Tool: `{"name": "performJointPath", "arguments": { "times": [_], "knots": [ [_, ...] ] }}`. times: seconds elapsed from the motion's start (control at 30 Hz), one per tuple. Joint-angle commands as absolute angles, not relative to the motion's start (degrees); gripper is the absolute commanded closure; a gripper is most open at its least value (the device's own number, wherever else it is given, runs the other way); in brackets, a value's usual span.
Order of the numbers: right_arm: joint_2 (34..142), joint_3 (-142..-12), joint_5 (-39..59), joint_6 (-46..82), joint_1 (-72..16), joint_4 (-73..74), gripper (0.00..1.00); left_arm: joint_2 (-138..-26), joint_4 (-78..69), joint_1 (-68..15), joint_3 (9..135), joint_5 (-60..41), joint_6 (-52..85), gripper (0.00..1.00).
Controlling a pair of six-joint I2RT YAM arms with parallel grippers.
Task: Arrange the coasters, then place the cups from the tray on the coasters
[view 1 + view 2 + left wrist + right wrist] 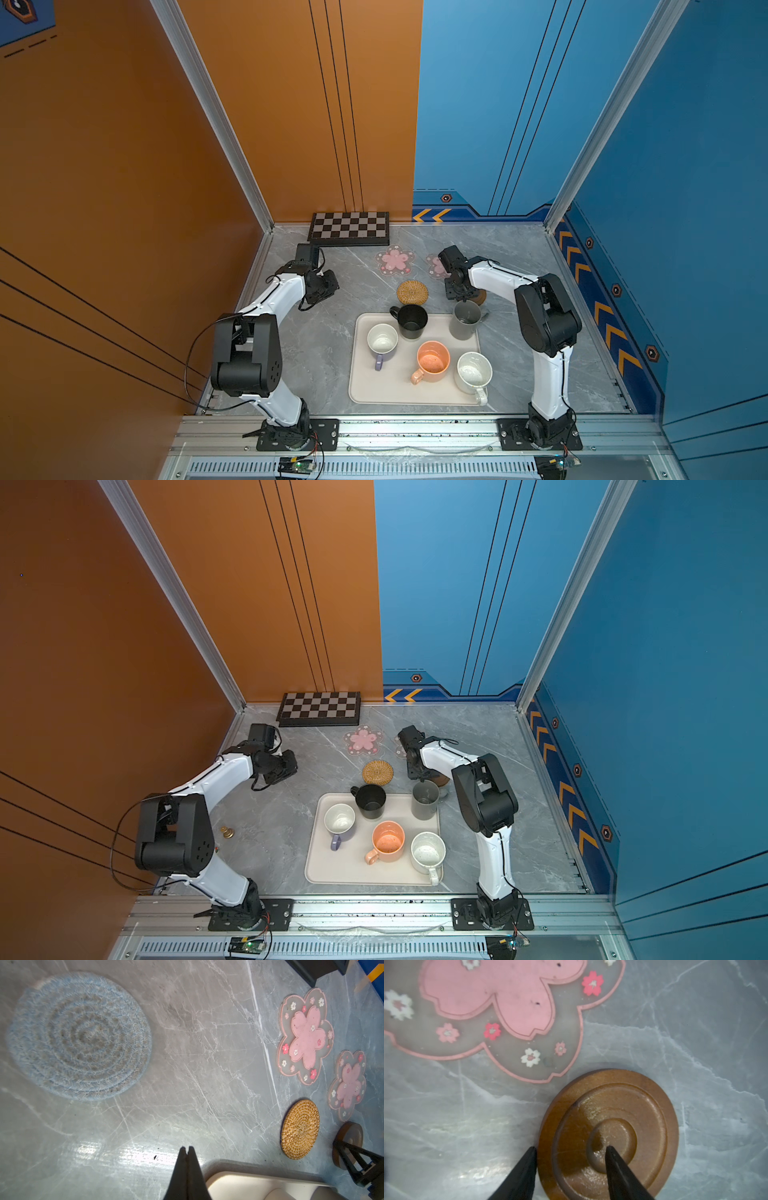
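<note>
the right claw [571, 1147] is moving, half spread astride the rim of the wooden coaster [643, 1105], grip unclear, on the surface [316, 345] beside a pink coaster [508, 991], just behind the tray [361, 386] holding five cups [432, 361], while the left claw [186, 1148] is hovering closed, empty.

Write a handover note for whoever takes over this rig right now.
Left pincer: shut, empty, over the table beside the blue woven coaster.
Right pincer: jaws apart astride the wooden coaster rim; grip unclear.
Flower coasters, rattan coaster and the wooden one lie beyond the tray.
Black cup, grey cup, lavender cup, orange cup, white speckled cup: all on the tray.
Done: no cup on a coaster yet.
To do: finish arranging coasters, move five cups.
</note>
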State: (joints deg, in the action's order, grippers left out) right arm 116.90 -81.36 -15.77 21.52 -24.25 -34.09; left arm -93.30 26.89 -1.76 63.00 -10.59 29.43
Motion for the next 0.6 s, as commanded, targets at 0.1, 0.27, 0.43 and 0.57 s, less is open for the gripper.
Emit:
{"name": "performJointPath", "arguments": {
  "times": [0.1,0.27,0.43,0.57],
  "knots": [
    [115.4,-78.6,-18.6,22.5,-21.3,-37.4,0.46,-93.1,27.9,-2.1,63.1,-11.5,29.7,0.96],
    [114.5,-76.9,-18.2,22.5,-19.3,-37.4,0.46,-93.0,28.0,-2.2,63.4,-12.0,30.1,0.96],
    [113.1,-75.1,-19.1,21.9,-17.1,-37.4,0.46,-92.6,27.9,-2.3,63.6,-12.1,30.4,0.96],
    [112.2,-73.9,-19.1,21.7,-15.0,-37.4,0.46,-92.6,28.0,-2.5,63.6,-12.0,30.5,0.96]
  ]
}}
